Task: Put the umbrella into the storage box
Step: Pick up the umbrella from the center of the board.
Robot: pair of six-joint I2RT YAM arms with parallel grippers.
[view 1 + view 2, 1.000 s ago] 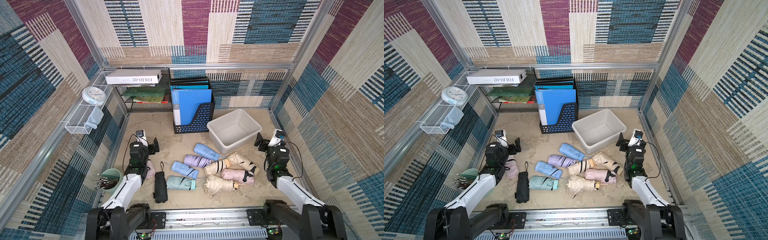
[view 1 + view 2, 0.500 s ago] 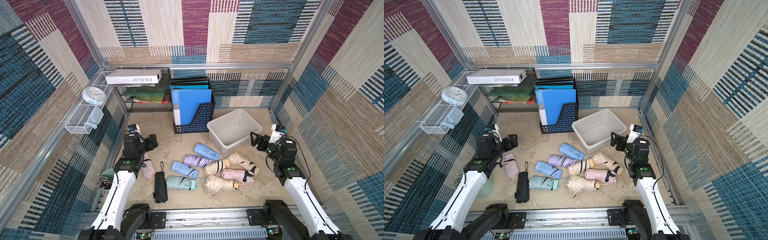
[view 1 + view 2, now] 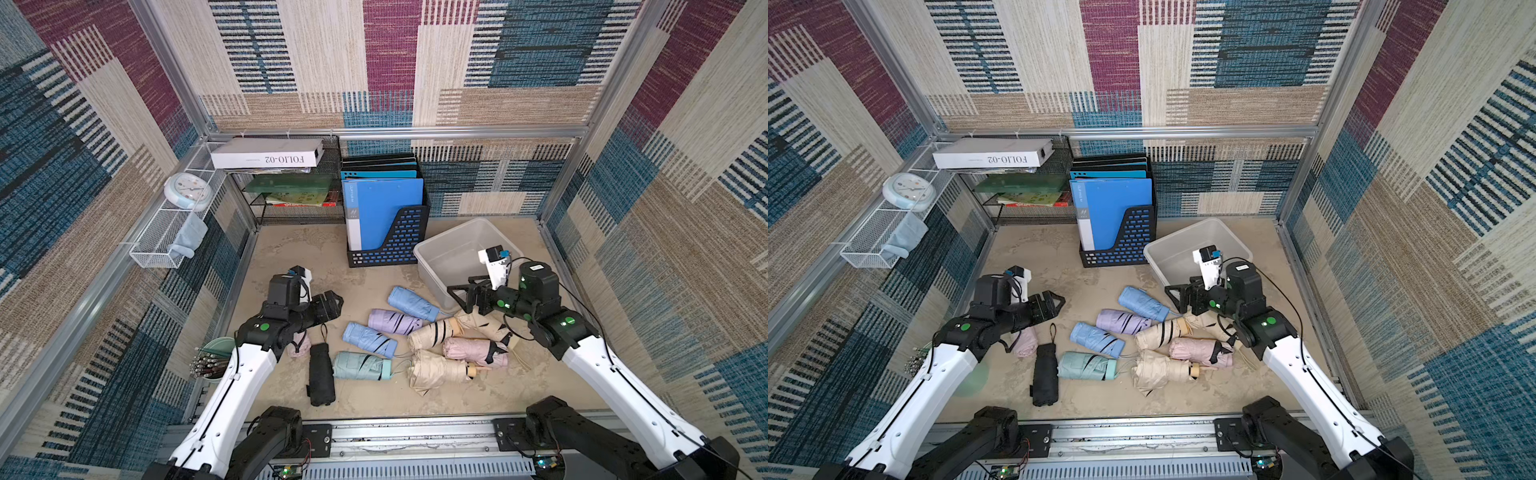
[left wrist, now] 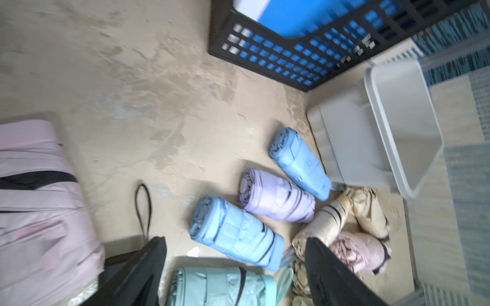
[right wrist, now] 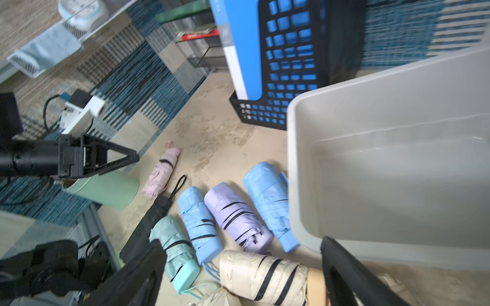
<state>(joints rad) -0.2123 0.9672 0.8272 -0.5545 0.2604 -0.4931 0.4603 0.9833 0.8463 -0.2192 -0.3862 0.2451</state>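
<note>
Your left claw (image 3: 331, 302) gapes wide, holding nothing, with a pink umbrella (image 3: 1025, 343) just below and behind it. Your right claw (image 3: 457, 292), also wide and empty, hovers beside the storage box (image 3: 453, 255); the other umbrellas (image 3: 392, 322) lie on the floor under and ahead of it.

Blue folders (image 3: 384, 208) stand in the black file holder (image 3: 397, 246).

light: bright, even | shadows: soft, faint | wrist views: motion-blurred | top views: sharp, edges bowed
</note>
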